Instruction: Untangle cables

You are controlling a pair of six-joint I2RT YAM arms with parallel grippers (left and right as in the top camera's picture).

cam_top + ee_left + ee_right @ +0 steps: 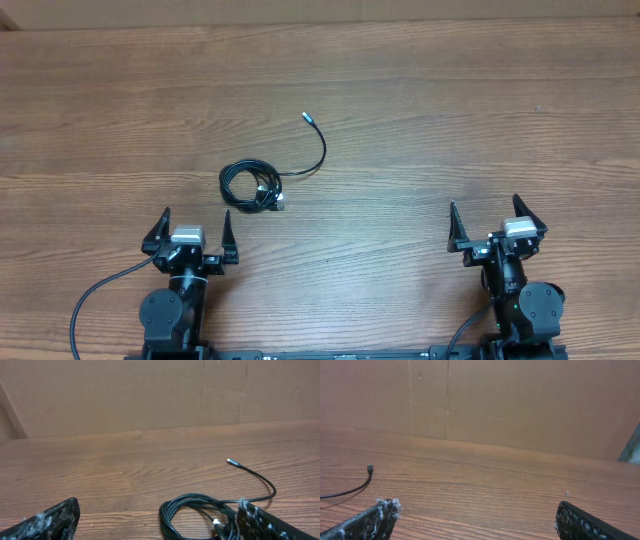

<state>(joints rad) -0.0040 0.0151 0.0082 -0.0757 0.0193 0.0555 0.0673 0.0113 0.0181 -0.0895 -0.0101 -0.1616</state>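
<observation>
Left gripper [196, 214], right gripper [484, 203] — fingers [158, 232] apart

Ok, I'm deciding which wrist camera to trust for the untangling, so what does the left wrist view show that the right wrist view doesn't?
Only the left wrist view: the coiled cables lying just ahead of the open left claw, with a small white plug inside the coil.
Only the right wrist view: the open right claw over bare wood, and a small speck on the table.
Both: the loose end's plug tip, the same wooden table, and a brown backdrop.
</observation>
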